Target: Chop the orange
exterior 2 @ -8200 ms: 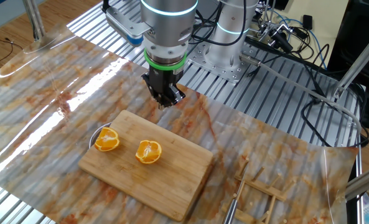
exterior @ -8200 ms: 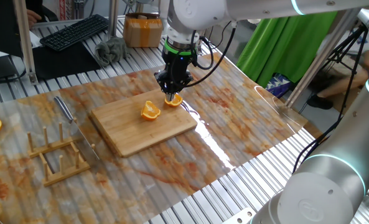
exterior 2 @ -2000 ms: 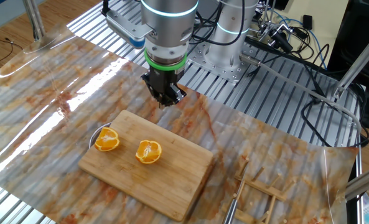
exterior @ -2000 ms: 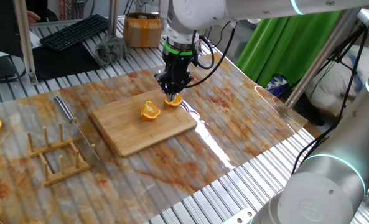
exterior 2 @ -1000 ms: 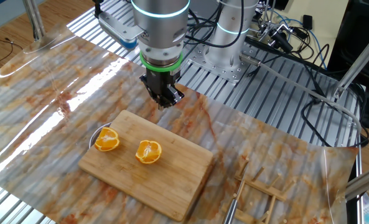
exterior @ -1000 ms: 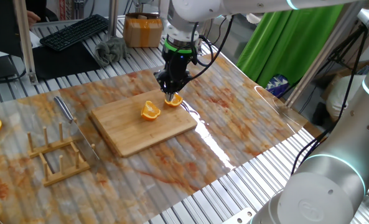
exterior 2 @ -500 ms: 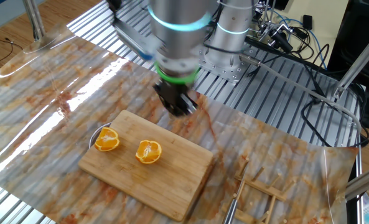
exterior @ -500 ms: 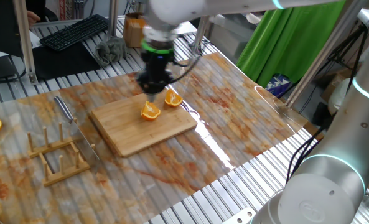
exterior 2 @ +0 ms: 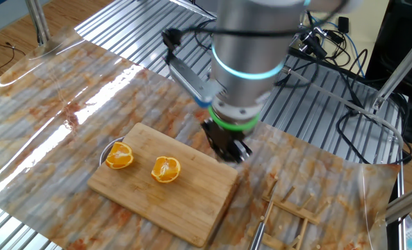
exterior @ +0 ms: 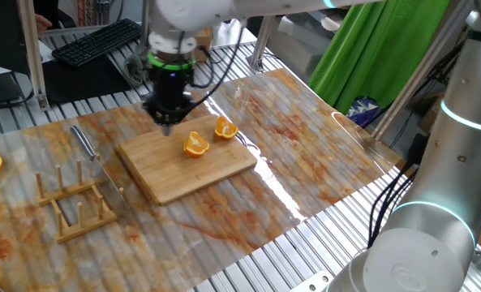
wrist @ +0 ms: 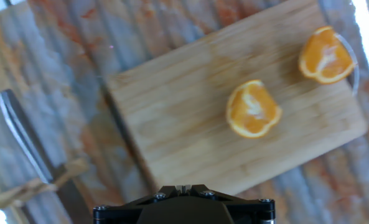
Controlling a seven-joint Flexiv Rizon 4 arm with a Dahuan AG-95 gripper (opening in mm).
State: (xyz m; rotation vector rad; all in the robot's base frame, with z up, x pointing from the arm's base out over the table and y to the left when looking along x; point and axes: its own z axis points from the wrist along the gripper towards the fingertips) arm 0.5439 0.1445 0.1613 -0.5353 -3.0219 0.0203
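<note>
Left of centre in one fixed view, the gripper hangs over the wooden board's upper-left corner, fingers apparently together. The orange lies mid-board; another half sits beside the board's upper-right edge.

Centre of the other fixed view, the gripper hovers at the board's right edge, its jaw state blurred.

Right of centre in the hand view, the orange rests on the board; a knife lies far left.
</note>
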